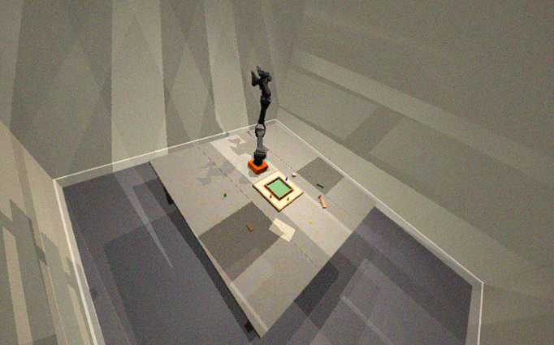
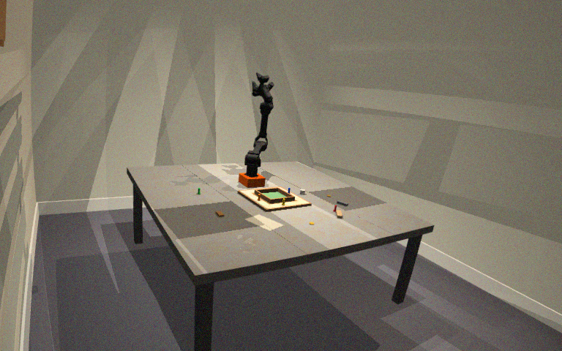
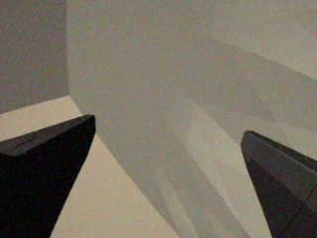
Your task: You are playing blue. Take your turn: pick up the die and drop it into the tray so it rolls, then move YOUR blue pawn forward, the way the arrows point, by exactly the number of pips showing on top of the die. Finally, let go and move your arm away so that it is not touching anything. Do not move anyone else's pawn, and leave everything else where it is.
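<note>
The white die [image 1: 293,175] [image 2: 302,191] lies on the table just outside the board, near the blue pawn; its top pips are too small to read. The blue pawn [image 1: 286,178] [image 2: 289,190] stands upright on the pale board [image 1: 261,187] [image 2: 246,193] at the tray's far right side. The tray with a green floor [image 1: 279,187] [image 2: 273,195] sits in the middle of the board and looks empty. My gripper [image 3: 170,131] [image 1: 255,73] [image 2: 255,80] is open and empty, raised high above the orange base, far from die and pawn. The board's arrows cannot be made out.
An orange pawn [image 1: 270,196] [image 2: 258,197] and a yellow pawn [image 1: 287,198] [image 2: 283,201] stand on the board. Off it are a green pawn [image 1: 225,194] [image 2: 198,191], a red pawn [image 1: 319,196] [image 2: 334,208], a tan block [image 1: 323,203] [image 2: 339,213], a brown block [image 1: 250,226] [image 2: 219,213] and several small items.
</note>
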### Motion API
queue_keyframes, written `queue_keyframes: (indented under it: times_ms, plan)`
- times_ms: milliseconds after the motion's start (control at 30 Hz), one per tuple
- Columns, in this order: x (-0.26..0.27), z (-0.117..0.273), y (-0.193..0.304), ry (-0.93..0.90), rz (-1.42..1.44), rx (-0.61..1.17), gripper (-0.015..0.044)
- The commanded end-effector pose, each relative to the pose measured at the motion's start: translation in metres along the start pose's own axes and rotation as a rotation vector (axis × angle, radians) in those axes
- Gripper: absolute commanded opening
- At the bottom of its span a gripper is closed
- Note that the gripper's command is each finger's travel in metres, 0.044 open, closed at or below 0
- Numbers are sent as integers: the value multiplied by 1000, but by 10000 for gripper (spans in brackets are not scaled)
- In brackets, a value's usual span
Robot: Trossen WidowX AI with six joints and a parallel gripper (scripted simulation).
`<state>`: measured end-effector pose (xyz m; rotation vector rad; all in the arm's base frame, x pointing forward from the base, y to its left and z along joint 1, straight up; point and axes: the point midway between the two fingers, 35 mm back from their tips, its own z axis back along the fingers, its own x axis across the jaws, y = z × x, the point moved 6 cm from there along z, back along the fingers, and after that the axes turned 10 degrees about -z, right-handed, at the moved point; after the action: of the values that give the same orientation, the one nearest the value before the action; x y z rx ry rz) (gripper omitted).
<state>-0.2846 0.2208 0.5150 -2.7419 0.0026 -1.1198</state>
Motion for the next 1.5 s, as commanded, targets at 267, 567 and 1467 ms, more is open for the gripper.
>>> queue_keyframes:
  times_ms: [267,567,1467]
  plan:
    - [74,-21,77,-216,-119,180,275]
    - [170,-5,169,-474,-282,458,275]
    - [363,249,295,-1173,-605,1443,275]
